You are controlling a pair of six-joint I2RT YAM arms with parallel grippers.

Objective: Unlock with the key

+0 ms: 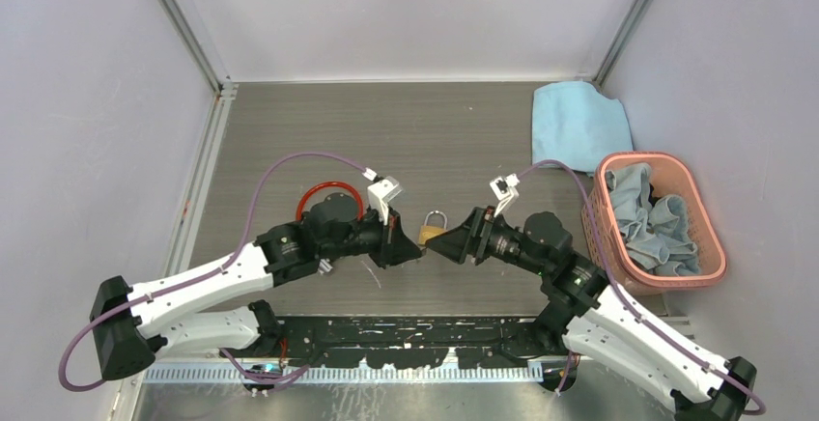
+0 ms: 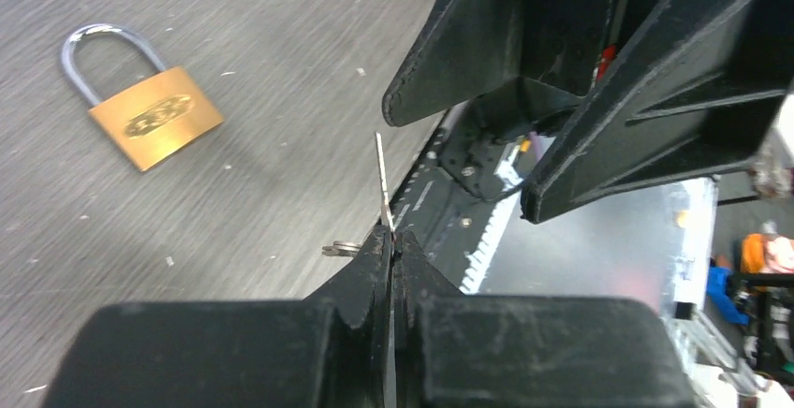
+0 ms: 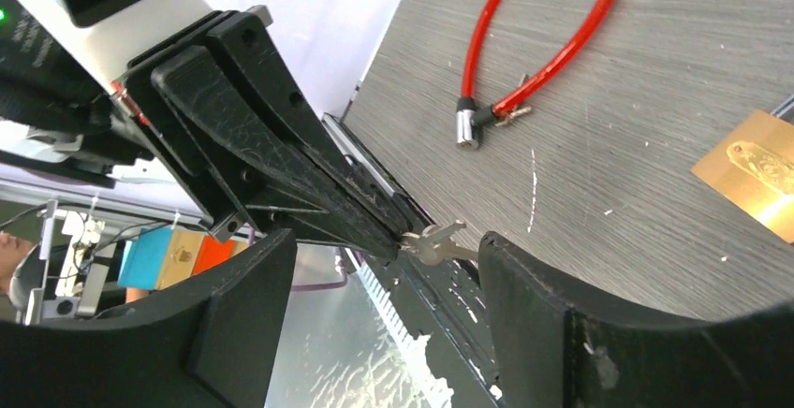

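**Key pinched at the left fingertips, right jaws wide around it**

The left gripper (image 2: pixel 391 240) is clamped tight on the key (image 3: pixel 433 242). Its jaws are pressed together on the thin silvery blade, which sticks out past the tips, and a second small key hangs at the side. The right gripper (image 3: pixel 389 268) faces it tip to tip with its jaws standing wide. One finger sits on each side of the key, with a gap showing on only one side and no contact visible.

The two grippers meet above the middle of the table (image 1: pixel 386 131), closer to its near edge than to its far one. The brass padlock (image 1: pixel 432 228) lies flat just beyond the fingertips, its shackle pointing toward the far edge. The red cable lock (image 3: pixel 562 43) lies to its left, partly hidden behind the left wrist.

Bare grey surface runs from the padlock to the far edge. A pink basket (image 1: pixel 666 281) of cloths stands along the right edge beside the right arm, and a blue cloth (image 1: pixel 578 122) lies in the far right corner.
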